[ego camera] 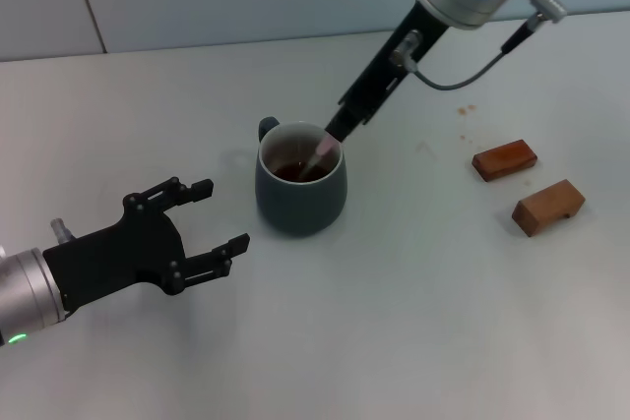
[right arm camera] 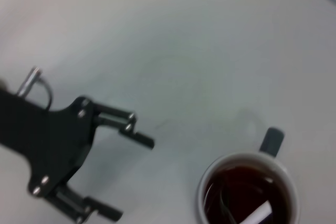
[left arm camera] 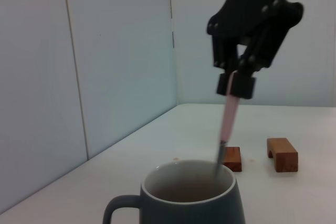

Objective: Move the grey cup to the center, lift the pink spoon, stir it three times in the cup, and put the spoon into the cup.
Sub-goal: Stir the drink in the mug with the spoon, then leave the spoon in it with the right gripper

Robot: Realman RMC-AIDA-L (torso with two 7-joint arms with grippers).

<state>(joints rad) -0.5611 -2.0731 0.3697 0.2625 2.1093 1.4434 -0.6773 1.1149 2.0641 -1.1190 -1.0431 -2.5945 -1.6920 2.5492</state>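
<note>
- The grey cup (ego camera: 300,192), filled with dark liquid, is set near the middle of the white surface (ego camera: 413,322).
- The pink spoon (ego camera: 323,150) is clamped by the right gripper (ego camera: 342,127) above the cup, its bowl dipped in the liquid.
- The left gripper (ego camera: 207,223) is held open beside the cup, apart from it.
- Two wooden blocks (ego camera: 504,159) are seen on the robot's right.

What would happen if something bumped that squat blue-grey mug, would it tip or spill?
The squat blue-grey ceramic mug looks wide and low, so it would probably slide rather than tip. The dark brown liquid sits below the rim, so a gentle nudge likely wouldn't spill it. The slim pink-handled spoon seems stiff.
</note>
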